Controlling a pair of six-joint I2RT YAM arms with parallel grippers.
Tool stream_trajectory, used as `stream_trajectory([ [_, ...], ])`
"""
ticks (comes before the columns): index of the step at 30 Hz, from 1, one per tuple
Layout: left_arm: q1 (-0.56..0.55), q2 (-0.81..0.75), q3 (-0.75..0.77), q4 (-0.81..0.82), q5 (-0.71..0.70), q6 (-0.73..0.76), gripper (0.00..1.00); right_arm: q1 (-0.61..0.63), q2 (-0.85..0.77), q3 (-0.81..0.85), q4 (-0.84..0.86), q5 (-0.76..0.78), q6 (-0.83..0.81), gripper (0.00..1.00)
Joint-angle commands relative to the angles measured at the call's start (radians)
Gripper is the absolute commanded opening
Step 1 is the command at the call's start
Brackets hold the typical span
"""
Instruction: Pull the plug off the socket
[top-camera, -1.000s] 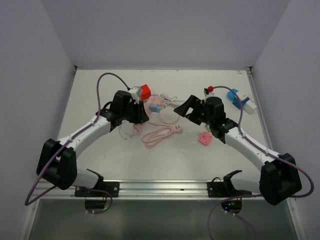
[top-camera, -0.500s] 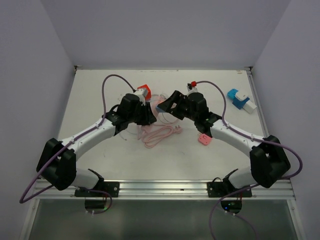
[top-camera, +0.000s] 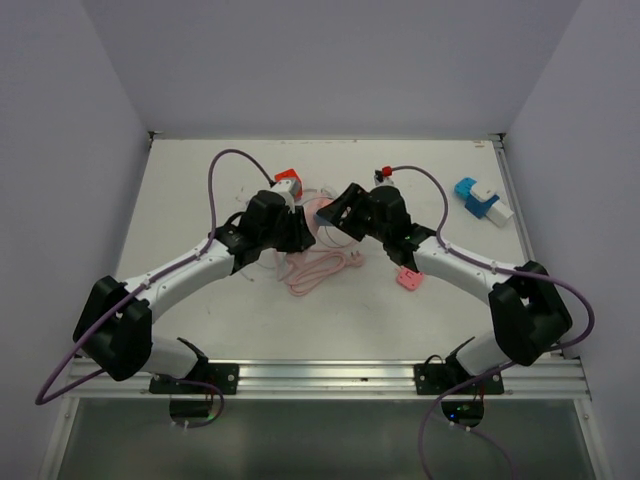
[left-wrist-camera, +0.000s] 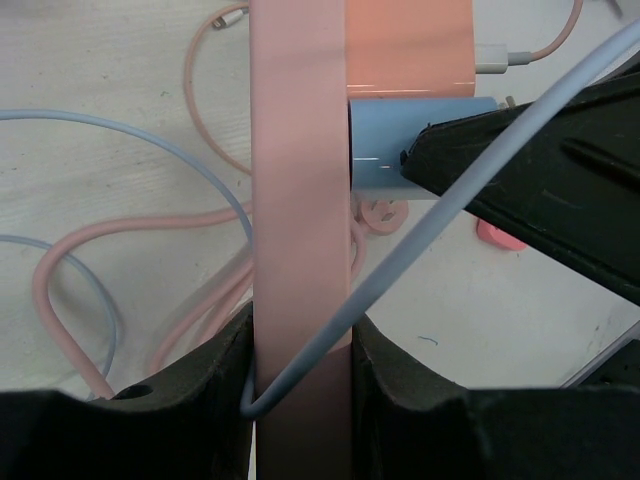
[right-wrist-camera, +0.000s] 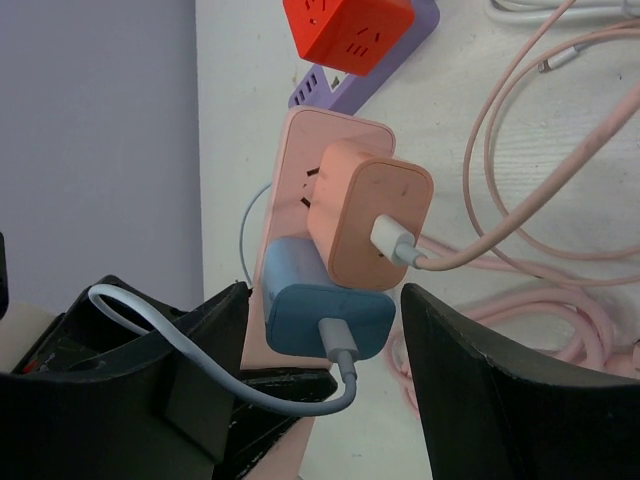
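A pink socket strip (right-wrist-camera: 300, 170) carries an orange plug (right-wrist-camera: 375, 220) with a pink cable and, below it, a blue plug (right-wrist-camera: 320, 305) with a grey cable. My left gripper (left-wrist-camera: 300, 400) is shut on the strip (left-wrist-camera: 300, 250), holding it edge-on above the table (top-camera: 200, 200). My right gripper (right-wrist-camera: 325, 380) is open, one finger (right-wrist-camera: 170, 380) on each side of the blue plug (left-wrist-camera: 400, 140), close to its sides. In the top view both grippers (top-camera: 300, 232) (top-camera: 335, 215) meet at the table's middle, and the strip is mostly hidden between them.
A red cube socket (top-camera: 287, 180) on a purple strip (right-wrist-camera: 350, 85) lies just behind. Pink cable loops (top-camera: 320, 268) lie in front, a small pink plug (top-camera: 409, 278) to the right, and a blue and white adapter (top-camera: 480, 200) at the far right.
My right gripper has swung left from the table's right half to the socket strip. My left gripper has shifted right with the strip. Little has moved in the last half second.
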Motion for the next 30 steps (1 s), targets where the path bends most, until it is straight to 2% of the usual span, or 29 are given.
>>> stream_trajectory([
  [1, -0.009, -0.029, 0.02, 0.12, -0.031, -0.021, 0.0, 0.007, 0.013, 0.047, 0.034, 0.036, 0.038, 0.65],
  [3, -0.011, -0.031, 0.014, 0.126, -0.043, -0.022, 0.0, 0.006, 0.018, 0.047, 0.034, 0.036, 0.046, 0.62],
  [6, -0.014, -0.034, 0.007, 0.13, -0.068, -0.024, 0.0, 0.007, 0.02, 0.042, 0.038, 0.031, 0.061, 0.5],
  [7, -0.015, -0.034, 0.004, 0.132, -0.073, -0.024, 0.0, 0.007, 0.021, 0.038, 0.043, 0.028, 0.073, 0.42],
  [9, -0.014, -0.038, -0.005, 0.135, -0.106, -0.024, 0.0, 0.007, 0.017, 0.033, 0.049, 0.026, 0.078, 0.35],
  [11, -0.017, -0.045, -0.016, 0.136, -0.144, -0.022, 0.0, 0.007, 0.007, 0.025, 0.046, 0.031, 0.084, 0.21],
  [16, -0.017, -0.061, -0.088, 0.149, -0.223, -0.049, 0.0, 0.007, -0.011, 0.01, 0.037, 0.028, 0.105, 0.0],
  [24, 0.0, -0.069, -0.183, 0.15, -0.313, -0.122, 0.0, 0.003, -0.069, -0.027, 0.015, 0.011, 0.102, 0.0],
  [30, 0.074, -0.094, -0.235, 0.153, -0.327, -0.113, 0.0, -0.022, -0.106, -0.057, -0.024, -0.018, 0.095, 0.0],
])
